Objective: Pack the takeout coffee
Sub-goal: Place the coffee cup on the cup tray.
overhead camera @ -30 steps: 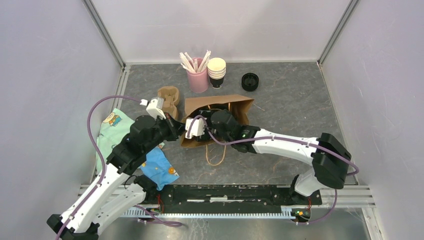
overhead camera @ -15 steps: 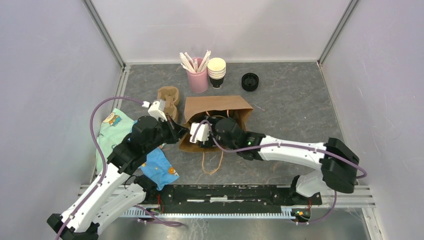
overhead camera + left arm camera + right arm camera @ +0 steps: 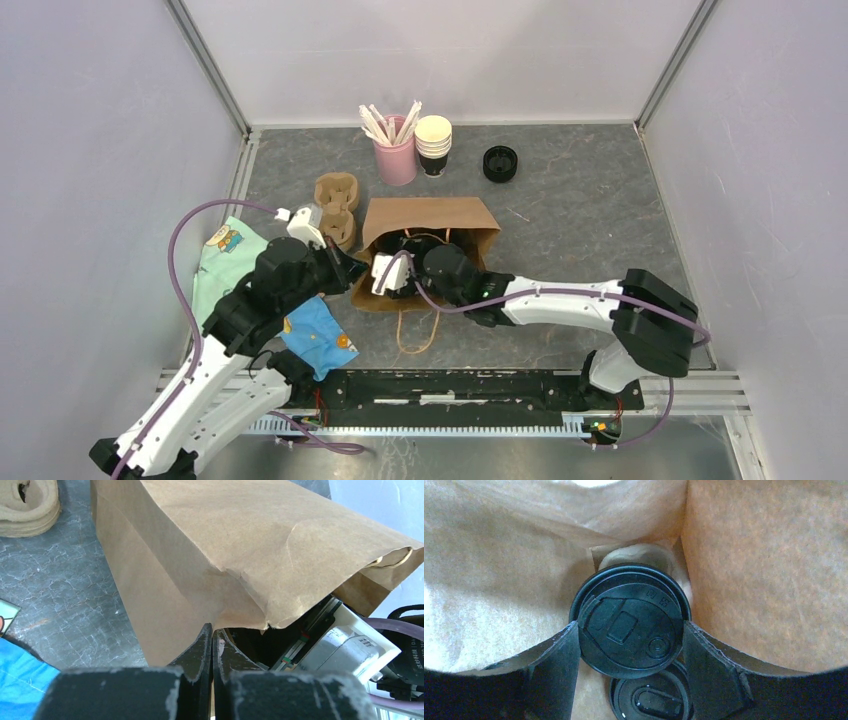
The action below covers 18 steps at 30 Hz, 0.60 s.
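Right gripper [image 3: 630, 627] is inside the brown paper bag [image 3: 440, 212]. Its two dark fingers [image 3: 556, 662] stand wide apart, one on each side of the takeout coffee [image 3: 621, 625], a small black paper cup under a round black plastic lid. Both fingertips meet the lid's rim, so I read this as a clamp on the cup, not an idle open jaw. The cup lies straight ahead of this gripper, centred between the fingers. The lid faces back at the wrist, so the cup's long axis runs along the fingers and on into the bag. The cup's base is hidden, and I cannot tell whether it rests on the bag's floor. A second black plastic lid [image 3: 651, 700] sits just below the gripper's palm side, close under the held cup. Bag walls close in on both sides of the fingers. Left gripper [image 3: 212, 635] is outside the bag with its fingers pressed together on the bag's rim paper at the corner of the mouth, holding it open. The coffee lies beyond it, inside the bag, out of its view. Judgement: placing step, nearly done. The right arm alone has the cup, so the next move is its to make: seat the cup, part the fingers, and back out along that same axis without catching the paper.
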Tool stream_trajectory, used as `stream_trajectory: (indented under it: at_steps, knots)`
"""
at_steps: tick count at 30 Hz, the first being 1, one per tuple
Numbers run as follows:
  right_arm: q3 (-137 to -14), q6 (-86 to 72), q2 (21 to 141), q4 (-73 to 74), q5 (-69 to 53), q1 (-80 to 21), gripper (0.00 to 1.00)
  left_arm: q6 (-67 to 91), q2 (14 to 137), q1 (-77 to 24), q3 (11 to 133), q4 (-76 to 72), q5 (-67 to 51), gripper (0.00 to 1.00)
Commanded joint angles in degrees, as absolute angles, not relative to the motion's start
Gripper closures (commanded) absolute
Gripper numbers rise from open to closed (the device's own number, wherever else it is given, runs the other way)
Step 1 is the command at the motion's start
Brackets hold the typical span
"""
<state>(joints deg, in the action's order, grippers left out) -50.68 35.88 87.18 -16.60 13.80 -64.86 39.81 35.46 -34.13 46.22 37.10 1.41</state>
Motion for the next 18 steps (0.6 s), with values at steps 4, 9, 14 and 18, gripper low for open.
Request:
stream_trajectory:
  at_steps: [4,9,14,18]
  knots:
    - [-54.8,39.3,90.2,-26.8,14.2,-64.3,1.0,41.3,36.1,-34.2,48.5,37.1,2.2,0.98]
    - [-53.3,39.2,91.0,-30.3,15.7,-63.3,1.0,41.1,36.4,-34.2,49.1,37.2,1.7,0.98]
    - [-52.6,38.5,92.7,-32.4,14.0,-61.1,1.0,41.5,36.0,-34.1,49.3,37.3,1.8,0.98]
    - [-52.4,38.3,93.7,-32.2,11.9,-60.1,1.0,41.5,36.7,-34.1,50.0,38.0,2.2,0.98]
